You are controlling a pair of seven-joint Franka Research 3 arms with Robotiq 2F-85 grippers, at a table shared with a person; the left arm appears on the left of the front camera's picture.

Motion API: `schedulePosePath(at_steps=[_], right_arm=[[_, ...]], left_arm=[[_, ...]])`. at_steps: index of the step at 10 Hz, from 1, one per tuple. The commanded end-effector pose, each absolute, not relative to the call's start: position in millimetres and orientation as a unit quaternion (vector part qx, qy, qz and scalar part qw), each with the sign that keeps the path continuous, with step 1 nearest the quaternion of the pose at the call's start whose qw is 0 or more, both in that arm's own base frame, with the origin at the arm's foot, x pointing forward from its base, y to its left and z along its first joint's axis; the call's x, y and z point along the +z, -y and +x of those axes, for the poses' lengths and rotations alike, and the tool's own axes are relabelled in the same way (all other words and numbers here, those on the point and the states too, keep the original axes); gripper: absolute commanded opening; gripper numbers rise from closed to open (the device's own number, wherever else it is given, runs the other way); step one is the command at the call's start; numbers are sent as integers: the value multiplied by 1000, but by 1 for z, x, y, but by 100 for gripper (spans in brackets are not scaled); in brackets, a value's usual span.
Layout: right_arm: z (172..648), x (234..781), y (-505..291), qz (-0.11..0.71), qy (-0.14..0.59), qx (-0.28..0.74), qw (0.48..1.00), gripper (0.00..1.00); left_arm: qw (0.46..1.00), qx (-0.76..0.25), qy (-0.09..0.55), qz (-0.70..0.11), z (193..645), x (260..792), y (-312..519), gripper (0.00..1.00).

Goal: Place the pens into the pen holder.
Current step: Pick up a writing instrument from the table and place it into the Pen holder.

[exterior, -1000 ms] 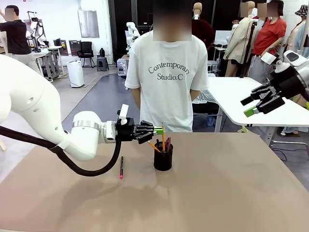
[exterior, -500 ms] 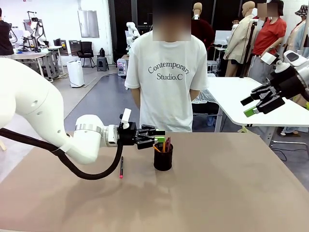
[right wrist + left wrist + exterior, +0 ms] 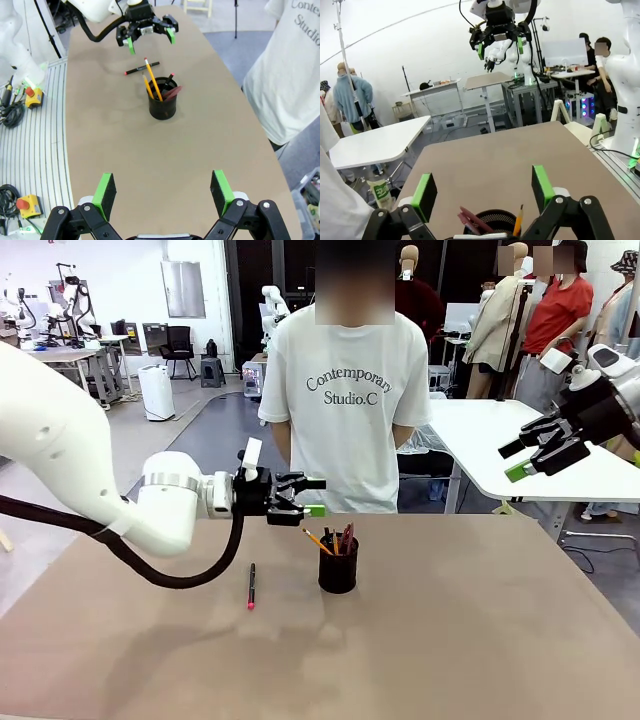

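Observation:
The black mesh pen holder [image 3: 338, 567] stands mid-table with two yellow-orange pencils [image 3: 320, 541] and a dark-red pen [image 3: 347, 536] leaning in it. A black pen with a red tip [image 3: 251, 586] lies on the table to its left. My left gripper [image 3: 310, 497] hovers open and empty just above and left of the holder. Its wrist view looks over the holder [image 3: 492, 222] between the open fingers [image 3: 424, 192]. My right gripper [image 3: 545, 455] hangs open high at the right. Its wrist view looks down on the holder [image 3: 162, 106], the black pen [image 3: 141, 68] and the left gripper [image 3: 147, 32].
A person in a white T-shirt [image 3: 350, 390] stands at the far edge behind the holder, hands behind the back. The brown tabletop [image 3: 450, 640] is bare in front of and right of the holder. A white table [image 3: 500, 440] stands behind at the right.
My left gripper let go of a pencil, which dropped into the holder. The gripper then opened wide, rose and drew back to the left. The right arm has not moved.

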State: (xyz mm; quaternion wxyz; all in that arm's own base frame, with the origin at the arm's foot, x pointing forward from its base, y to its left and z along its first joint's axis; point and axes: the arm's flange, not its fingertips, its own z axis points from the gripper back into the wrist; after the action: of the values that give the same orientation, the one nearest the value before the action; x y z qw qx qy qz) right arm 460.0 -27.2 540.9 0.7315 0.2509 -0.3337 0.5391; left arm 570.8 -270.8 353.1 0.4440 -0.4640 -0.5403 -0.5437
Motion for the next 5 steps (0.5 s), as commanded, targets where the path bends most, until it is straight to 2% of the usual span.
schedulePosePath(at_steps=[1, 3, 4, 5], right_arm=[[460, 542, 25, 243, 335, 540, 732, 100], [460, 542, 25, 243, 335, 540, 732, 100], [460, 542, 25, 243, 335, 540, 732, 100], [460, 542, 25, 243, 335, 540, 732, 100]], left_arm=[[471, -560, 506, -457, 555, 376, 259, 100], [486, -579, 484, -441, 550, 391, 256, 100], [467, -560, 515, -450, 562, 378, 261, 100], [467, -560, 515, -450, 562, 378, 261, 100]])
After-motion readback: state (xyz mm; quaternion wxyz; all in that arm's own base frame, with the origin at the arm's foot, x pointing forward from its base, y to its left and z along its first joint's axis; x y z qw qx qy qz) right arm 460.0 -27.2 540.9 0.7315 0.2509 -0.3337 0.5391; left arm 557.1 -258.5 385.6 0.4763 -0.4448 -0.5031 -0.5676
